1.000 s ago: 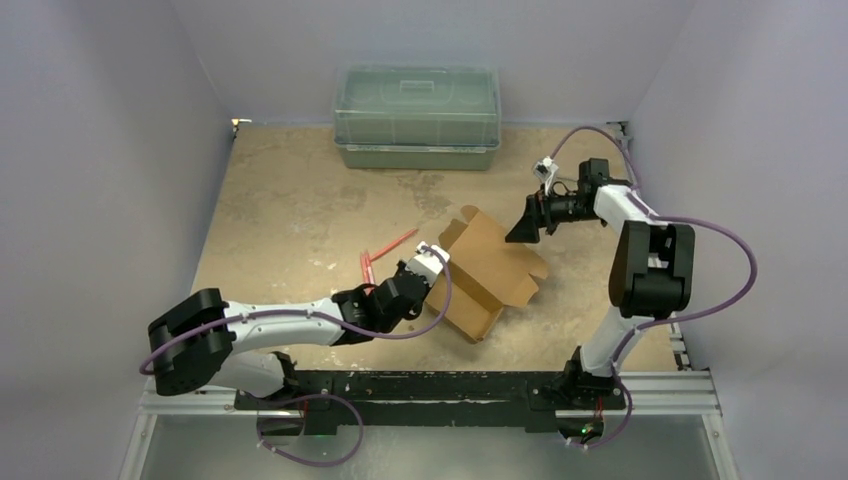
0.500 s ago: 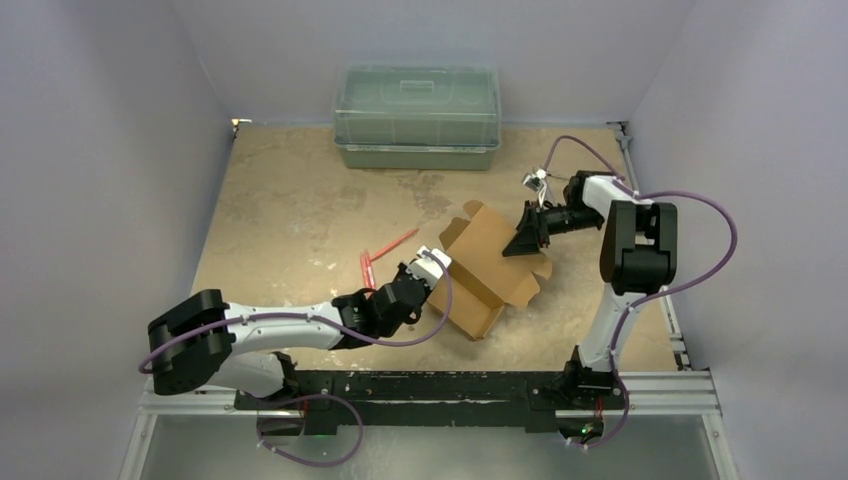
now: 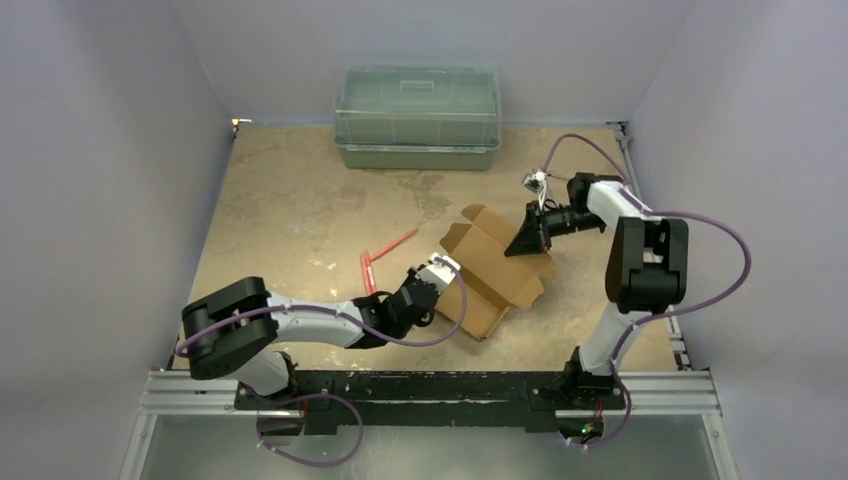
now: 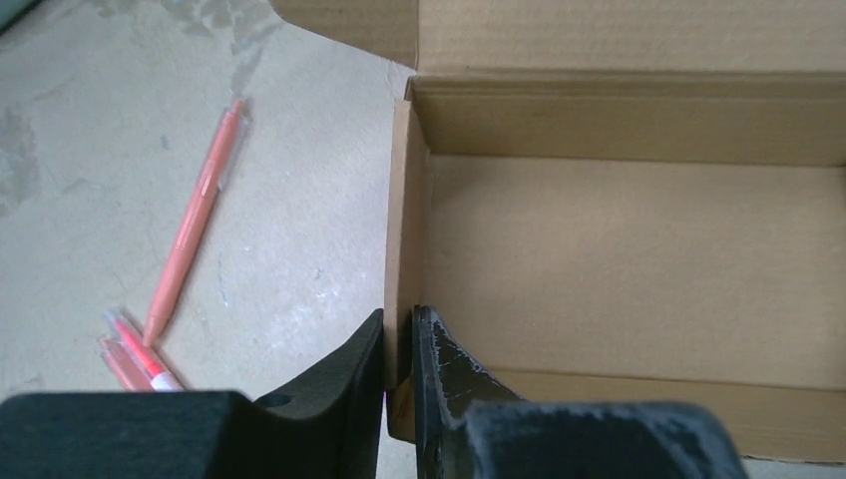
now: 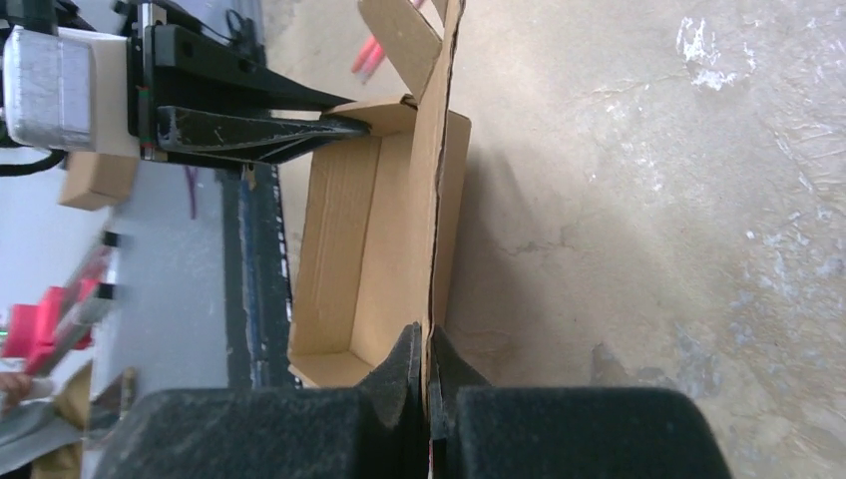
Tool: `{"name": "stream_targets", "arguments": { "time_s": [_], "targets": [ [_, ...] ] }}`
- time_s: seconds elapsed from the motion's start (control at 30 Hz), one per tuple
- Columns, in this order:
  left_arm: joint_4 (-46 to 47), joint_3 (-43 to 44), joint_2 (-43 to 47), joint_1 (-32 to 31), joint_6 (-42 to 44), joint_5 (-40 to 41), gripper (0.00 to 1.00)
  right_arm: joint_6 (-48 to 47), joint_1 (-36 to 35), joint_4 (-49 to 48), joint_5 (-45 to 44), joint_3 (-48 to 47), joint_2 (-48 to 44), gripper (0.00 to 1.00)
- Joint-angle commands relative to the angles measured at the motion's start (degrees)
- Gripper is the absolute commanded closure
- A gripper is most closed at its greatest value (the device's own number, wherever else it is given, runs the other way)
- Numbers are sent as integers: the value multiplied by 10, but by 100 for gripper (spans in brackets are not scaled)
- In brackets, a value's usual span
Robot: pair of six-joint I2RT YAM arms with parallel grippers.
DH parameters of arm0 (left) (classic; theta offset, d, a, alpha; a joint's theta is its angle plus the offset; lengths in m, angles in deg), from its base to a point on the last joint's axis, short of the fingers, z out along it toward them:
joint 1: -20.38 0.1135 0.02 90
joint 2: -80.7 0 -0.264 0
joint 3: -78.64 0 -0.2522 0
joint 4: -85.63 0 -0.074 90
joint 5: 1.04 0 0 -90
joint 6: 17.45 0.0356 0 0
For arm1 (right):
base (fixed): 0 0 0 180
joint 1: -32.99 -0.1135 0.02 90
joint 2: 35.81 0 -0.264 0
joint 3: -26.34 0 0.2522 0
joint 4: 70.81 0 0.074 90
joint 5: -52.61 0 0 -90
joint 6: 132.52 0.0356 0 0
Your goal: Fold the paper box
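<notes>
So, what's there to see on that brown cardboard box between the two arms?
The paper box is plain brown corrugated cardboard, half folded into a shallow open tray. It is empty inside, with loose flaps standing up on its far side. It rests on the tan table, angled to the table's edges. The left gripper pinches one side wall, and the right gripper pinches an upright panel on the far side.
</notes>
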State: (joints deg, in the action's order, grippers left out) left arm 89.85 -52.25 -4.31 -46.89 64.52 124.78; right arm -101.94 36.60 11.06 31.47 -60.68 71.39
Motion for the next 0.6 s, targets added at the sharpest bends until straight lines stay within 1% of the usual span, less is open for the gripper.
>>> {"name": "stream_targets", "arguments": {
  "time_s": [0.0, 0.1, 0.17, 0.27, 0.3, 0.37, 0.43, 0.57],
  "targets": [
    [18, 19, -34, -2, -28, -8, 84, 142, -19, -187, -56, 43, -97, 100],
    [16, 20, -32, 5, -43, -20, 73, 174, -32, -225, -88, 56, -127, 100],
    [6, 25, -27, 23, -59, -50, 69, 182, -50, -234, -99, 59, -136, 100],
    [-1, 25, -17, 57, -84, -110, 65, 184, -56, -239, -105, 60, -138, 100],
    [0, 23, -15, 70, -97, -142, 65, 184, -56, -238, -106, 60, -137, 100],
    [6, 20, -9, 91, -108, -179, 64, 184, -58, -239, -110, 61, -135, 100],
    [9, 19, -7, 100, -115, -193, 64, 184, -61, -242, -113, 62, -134, 100],
    [-5, 34, -16, 102, -116, -190, 63, 192, -66, -254, -121, 67, -140, 100]
  ]
}}
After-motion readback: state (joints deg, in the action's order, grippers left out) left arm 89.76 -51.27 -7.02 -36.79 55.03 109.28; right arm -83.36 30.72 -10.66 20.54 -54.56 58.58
